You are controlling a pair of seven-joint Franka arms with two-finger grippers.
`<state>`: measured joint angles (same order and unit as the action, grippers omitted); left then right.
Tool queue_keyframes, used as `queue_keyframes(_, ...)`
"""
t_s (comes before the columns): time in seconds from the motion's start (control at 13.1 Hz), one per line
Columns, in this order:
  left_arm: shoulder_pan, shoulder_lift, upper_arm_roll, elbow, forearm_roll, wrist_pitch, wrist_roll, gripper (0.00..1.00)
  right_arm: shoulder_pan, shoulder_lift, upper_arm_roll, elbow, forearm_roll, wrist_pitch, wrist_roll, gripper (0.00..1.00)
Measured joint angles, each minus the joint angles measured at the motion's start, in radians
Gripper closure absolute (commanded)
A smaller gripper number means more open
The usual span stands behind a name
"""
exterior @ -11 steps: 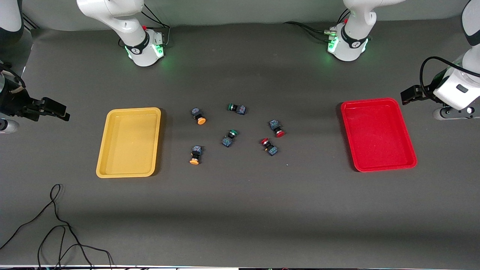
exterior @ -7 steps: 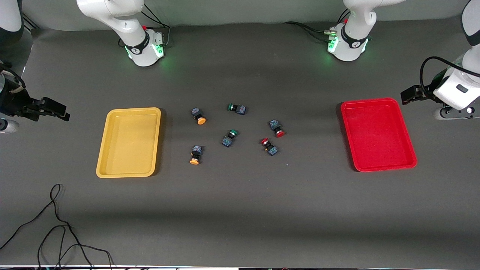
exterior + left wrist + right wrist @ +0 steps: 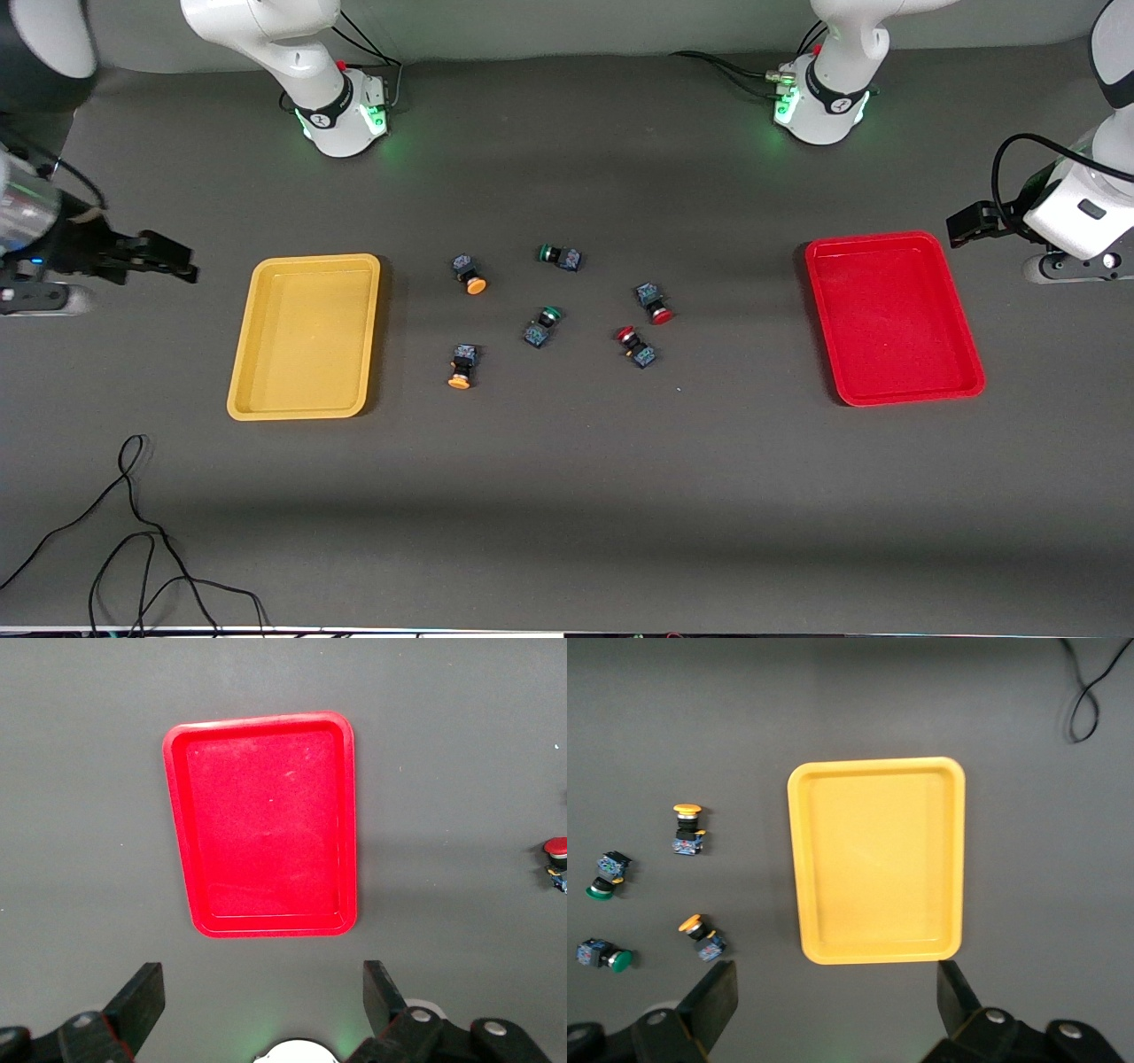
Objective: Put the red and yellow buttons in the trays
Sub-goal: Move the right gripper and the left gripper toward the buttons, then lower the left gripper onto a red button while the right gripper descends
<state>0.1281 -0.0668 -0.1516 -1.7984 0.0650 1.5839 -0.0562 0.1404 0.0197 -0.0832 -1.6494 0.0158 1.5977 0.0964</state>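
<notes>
Yellow tray (image 3: 304, 337) and red tray (image 3: 893, 315) make two trays, both bare inside, the yellow one toward the right arm's end of the table and the red one toward the left arm's end.

Six buttons lie between them, none in a tray. Taking the yellow tray as the mark: two yellow-capped buttons lie closest to it, one (image 3: 469, 274) level with its farther end and one (image 3: 461, 367) level with its nearer end. Two green-capped buttons sit farther along toward the red tray, one (image 3: 559, 257) farther from the front camera and one (image 3: 540, 326) nearer. Two red-capped buttons lie farthest from the yellow tray, one (image 3: 654, 303) and, nearer the camera, the other (image 3: 635, 346).

A loose black cable (image 3: 133, 532) sprawls on the table nearer the camera than the yellow tray.

The right gripper (image 3: 837, 997) hangs above the table just beside the yellow tray, fingers spread wide and holding nothing. The left gripper (image 3: 263, 997) is up in the air by the red tray, fingers likewise wide apart and empty.
</notes>
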Motion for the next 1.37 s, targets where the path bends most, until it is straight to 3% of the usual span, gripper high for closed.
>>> queue_keyframes(0.46, -0.014, 0.009, -0.006, -0.002, -0.003, 0.000, -0.006, 0.00, 0.320, -0.150, 0.008, -0.365, 0.006, 0.235, 0.137, 0.00)
queue_keyframes(0.84, -0.196, 0.106, -0.017, -0.010, -0.026, 0.065, -0.249, 0.00, 0.589, -0.157, 0.011, -0.507, 0.006, 0.387, 0.252, 0.00)
queue_keyframes(1.07, -0.344, 0.189, -0.022, -0.021, -0.027, 0.161, -0.451, 0.00, 0.627, -0.166, 0.009, -0.572, 0.006, 0.467, 0.252, 0.00)
queue_keyframes(1.37, -0.529, 0.302, -0.023, -0.083, -0.017, 0.390, -0.718, 0.00, 0.626, -0.123, -0.009, -0.827, 0.003, 0.862, 0.251, 0.00)
